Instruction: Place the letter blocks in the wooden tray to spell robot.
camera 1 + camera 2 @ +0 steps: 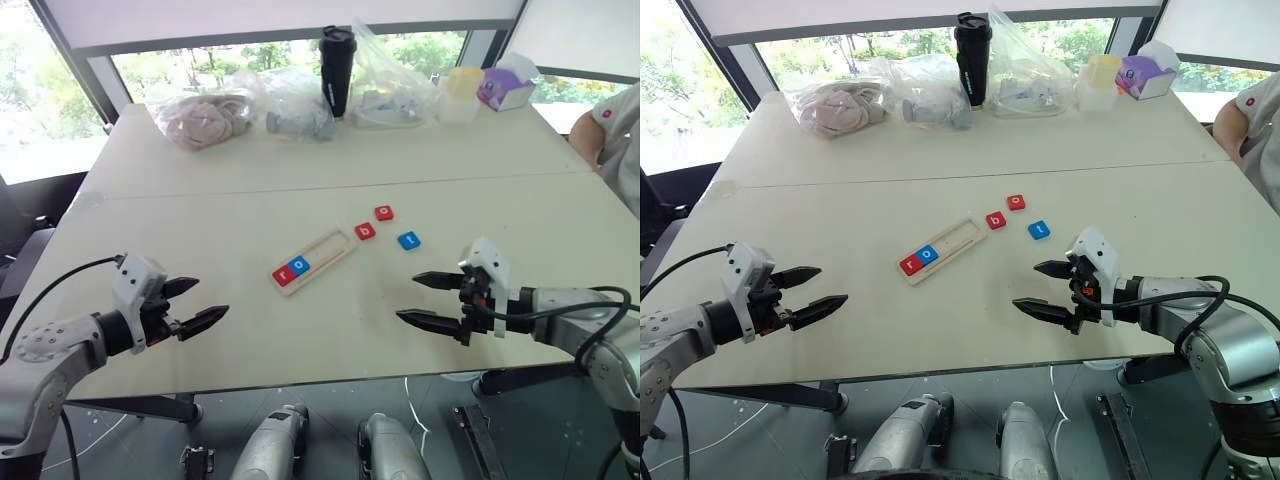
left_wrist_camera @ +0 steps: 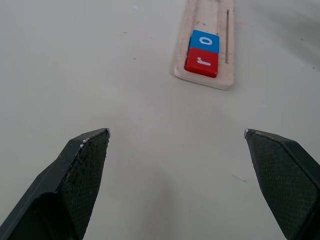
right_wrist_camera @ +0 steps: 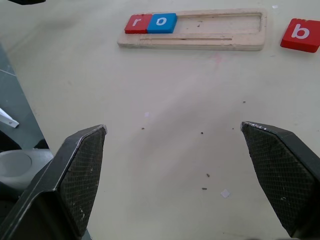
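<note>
The wooden tray (image 1: 314, 261) lies slantwise at mid-table (image 1: 200, 200), holding the red "r" block (image 1: 284, 275) and blue "o" block (image 1: 299, 266) side by side at its near end. Just beyond its far end lie three loose blocks — red "b" (image 1: 365, 231), red "o" (image 1: 384, 212), blue "t" (image 1: 408, 240). Left hand (image 1: 196, 304) and right hand (image 1: 424, 298) hover near the table's front edge — both wide open, empty.

A white "r" stands on the red tile (image 3: 138, 23) and a white "o" on the blue tile (image 3: 161, 22), side by side at one end of the wooden tray (image 3: 220, 41). Beside the tray's other end, a loose red tile (image 3: 300, 34) on the counter (image 3: 165, 130) reads "b".
</note>
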